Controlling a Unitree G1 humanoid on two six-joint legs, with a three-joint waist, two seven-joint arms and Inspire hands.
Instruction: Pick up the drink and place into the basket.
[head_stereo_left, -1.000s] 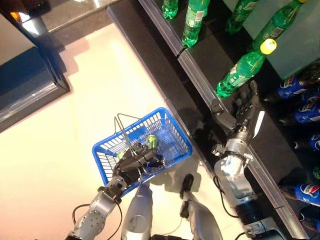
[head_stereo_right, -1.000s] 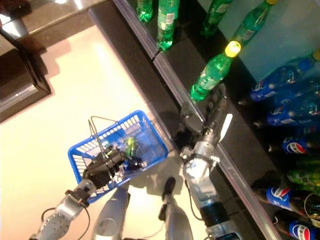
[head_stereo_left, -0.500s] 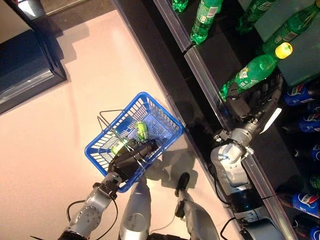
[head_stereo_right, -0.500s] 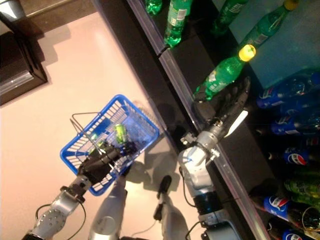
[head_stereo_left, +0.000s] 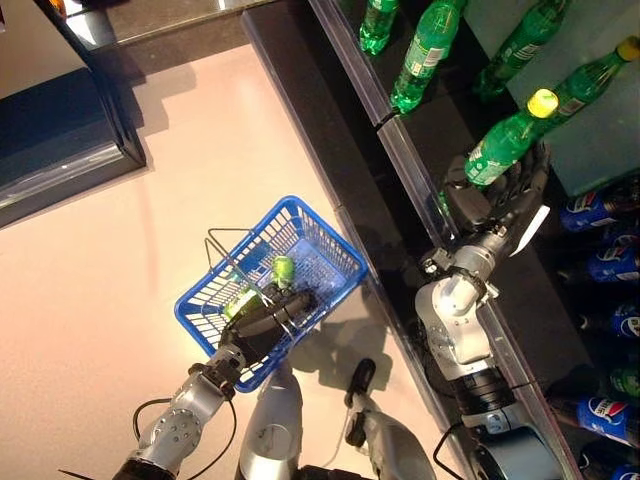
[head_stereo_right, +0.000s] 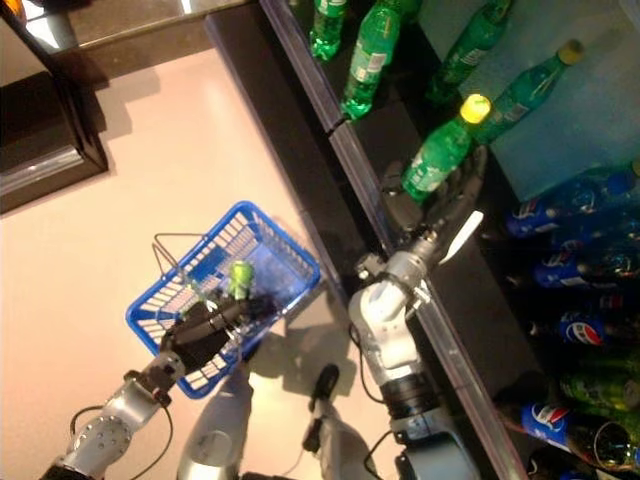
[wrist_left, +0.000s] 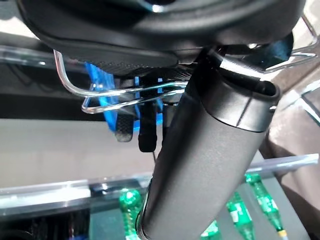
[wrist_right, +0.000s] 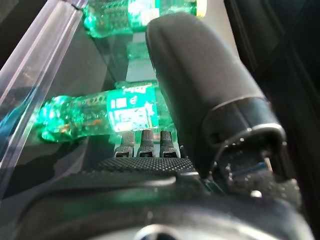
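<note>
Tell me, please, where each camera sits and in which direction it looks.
Left eye view: on the head, looking down at the blue basket, the shelf and both arms.
Right eye view: beside it, the same scene slightly shifted.
Left wrist view: on the left arm, along the left hand curled round the basket's wire handle.
Right wrist view: on the right arm, along the right hand at the green bottle.
Both eye views share the basket, that bottle and both hands.

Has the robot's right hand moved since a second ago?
Yes. The right hand has closed in on the yellow-capped green bottle on the shelf; earlier its fingers only reached the bottle's base.
</note>
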